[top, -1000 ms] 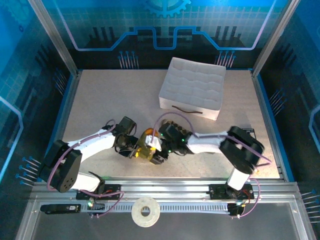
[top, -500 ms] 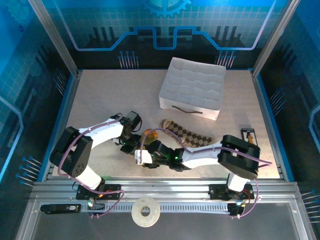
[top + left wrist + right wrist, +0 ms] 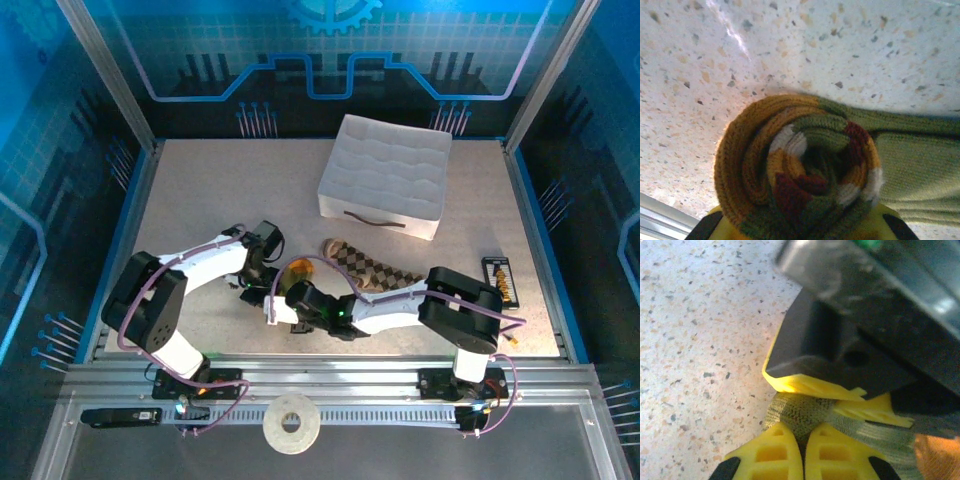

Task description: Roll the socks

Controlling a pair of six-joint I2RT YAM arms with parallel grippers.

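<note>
The olive green sock [image 3: 800, 165] is wound into a tight roll with orange, white and dark red bands showing at its end; its loose green leg trails right. My left gripper [image 3: 800, 227] is shut on the olive roll, which sits between its yellow fingers [image 3: 722, 227]. My right gripper [image 3: 802, 450] is shut on a fold of the same green fabric [image 3: 800, 412], right against the left gripper's finger. In the top view both grippers [image 3: 262, 283] [image 3: 282, 308] meet at the roll. The brown-and-tan checked sock [image 3: 372, 268] lies flat to the right, partly under the right arm.
A white quilted box [image 3: 385, 177] stands at the back of the speckled table [image 3: 200, 190]. A small black and orange item [image 3: 498, 279] lies at the right edge. A white ring [image 3: 291, 424] rests on the near rail.
The right gripper has swung left and toward the near edge, uncovering the checked sock. The left gripper turned slightly. The roll's orange part is still visible from above.
</note>
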